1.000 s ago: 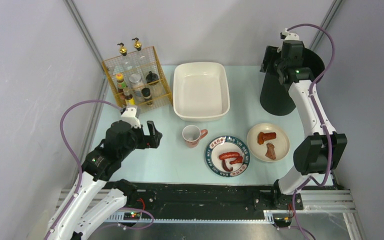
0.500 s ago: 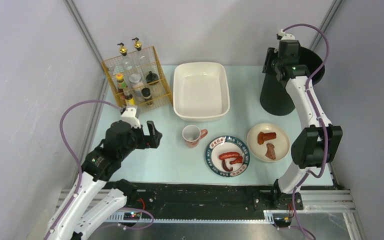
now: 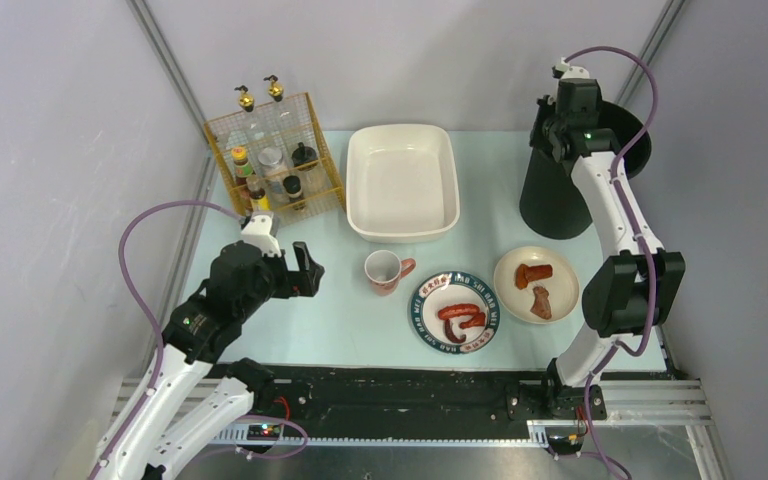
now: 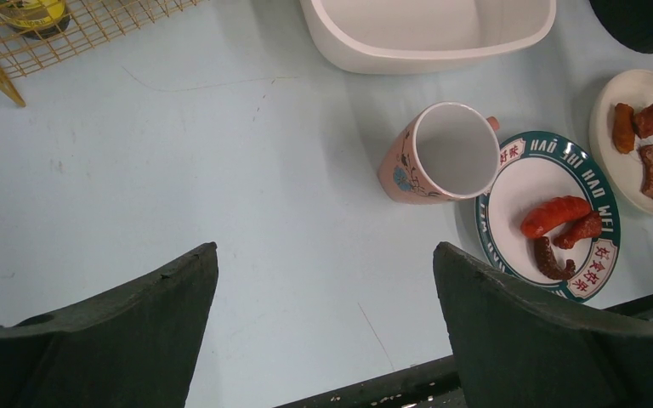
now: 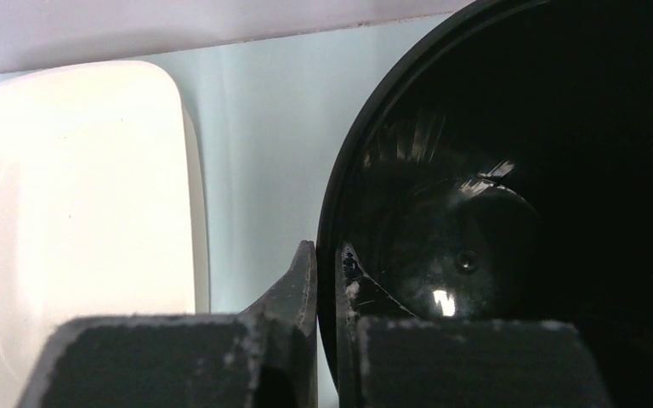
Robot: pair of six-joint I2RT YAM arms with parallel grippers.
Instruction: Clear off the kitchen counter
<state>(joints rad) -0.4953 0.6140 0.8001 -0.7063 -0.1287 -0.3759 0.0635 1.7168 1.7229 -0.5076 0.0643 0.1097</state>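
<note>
My right claw (image 5: 327, 255) is pinched shut on the rim of the black bin (image 3: 550, 200). In my right wrist view one finger sits outside the rim and the other inside it, with the thin black wall squeezed between them. The bin stands upright at the far right corner of the desk (image 3: 340, 325), and its dark inside shows a glossy bottom.

My left claw (image 4: 323, 251) is spread wide and holds nothing. It hangs above the left part of the desk, clear of the surface, with bare mint-blue tabletop between its two dark fingers.

The desk itself lies under everything, a pale mint-blue top framed by grey rails. A yellow wire rack (image 3: 325, 165) with bottles and jars stands at the far left corner. A white basin (image 3: 402, 185) sits by the far edge near the middle, between the rack and the bin.

A pink mug (image 3: 385, 270) stands near the middle of the desk, just ahead of my left claw, with its mouth tipped towards my left wrist camera. Just beside it, towards the near edge, is a green-rimmed plate (image 3: 422, 312) carrying red sausages (image 3: 460, 315). To the right of that plate, close to it, a cream plate (image 3: 560, 270) holds brown pieces of meat (image 3: 538, 290).
</note>
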